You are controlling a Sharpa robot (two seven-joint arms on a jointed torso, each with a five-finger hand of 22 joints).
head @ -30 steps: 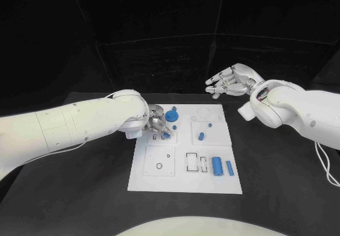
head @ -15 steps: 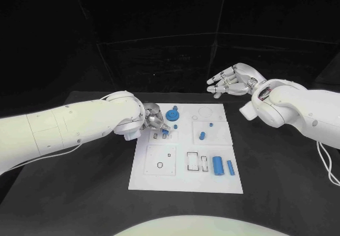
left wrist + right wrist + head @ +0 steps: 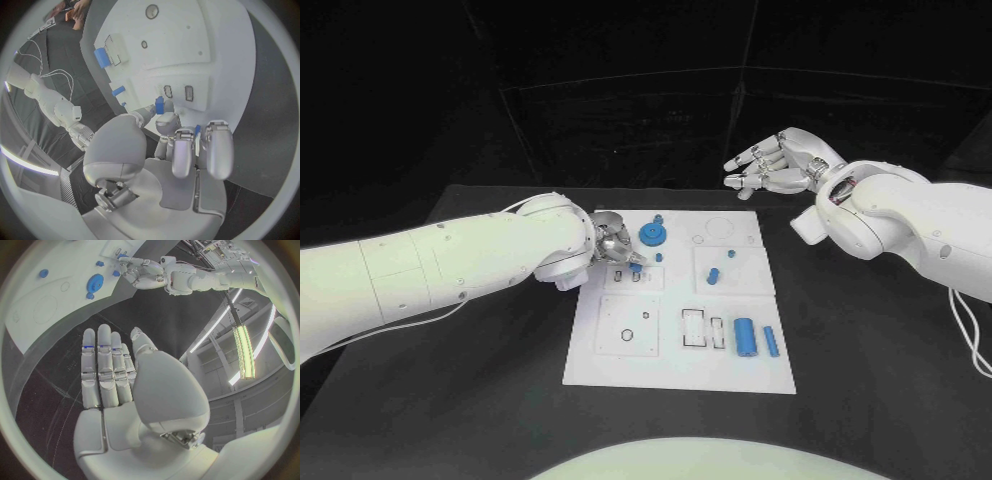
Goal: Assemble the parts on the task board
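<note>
The white task board (image 3: 678, 355) lies in the middle of the table. My left hand (image 3: 616, 249) hovers at the board's far-left part and pinches a small blue piece (image 3: 636, 267) between thumb and fingertip, just above two narrow slots (image 3: 178, 92). The left wrist view shows that small blue piece (image 3: 159, 105) at my fingertips. A blue round part (image 3: 653, 237) stands beside the hand. Small blue pegs (image 3: 713, 275) stand further right, and two blue cylinders (image 3: 756, 339) lie near the board's right edge. My right hand (image 3: 776, 165) is raised beyond the board's far-right corner, open and holding nothing.
The black table (image 3: 473, 400) surrounds the board with bare room on both sides. In the right wrist view my right hand (image 3: 109, 370) has straight fingers above the table, and the board (image 3: 37, 315) with the blue round part (image 3: 95, 281) lies beyond them.
My left arm has settled slightly while its hand keeps the small blue piece over the slots. The right hand has stayed in place.
</note>
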